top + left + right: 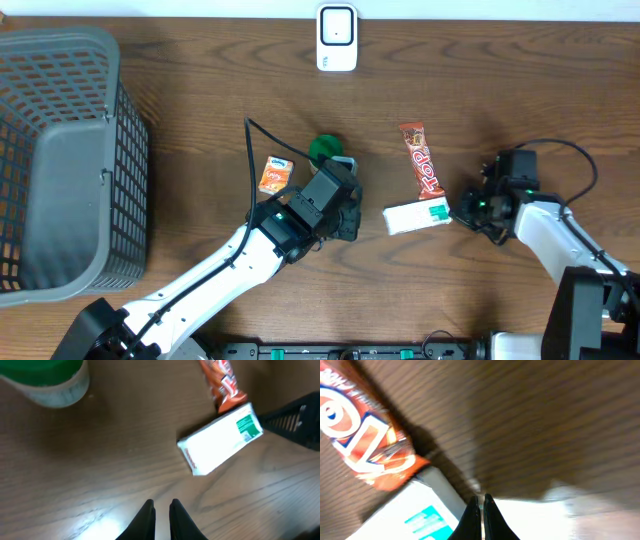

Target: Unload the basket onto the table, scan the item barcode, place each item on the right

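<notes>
The white box (417, 216) (220, 440) (405, 515) lies flat on the wooden table (520, 80), its green-printed end pointing right in the overhead view. The right gripper (465, 212) (481, 502) is at that end of the box with its fingers pressed together and nothing between them; whether the tips touch the box cannot be told. Just behind the box, with its lower end close to the box's top edge, lies an orange candy bar (422, 160) (222, 382) (360, 445). Left of the box, near but apart from it, the left gripper (348, 222) (161, 507) hangs over bare wood, its fingers barely parted and empty. Further left of the box and a little behind it is a green-lidded tub (325, 150) (50, 380), then a small orange packet (275, 175). Well behind the box, at the table's far edge, is a white scanner (337, 38). Far left of the box is a grey basket (130, 180).
</notes>
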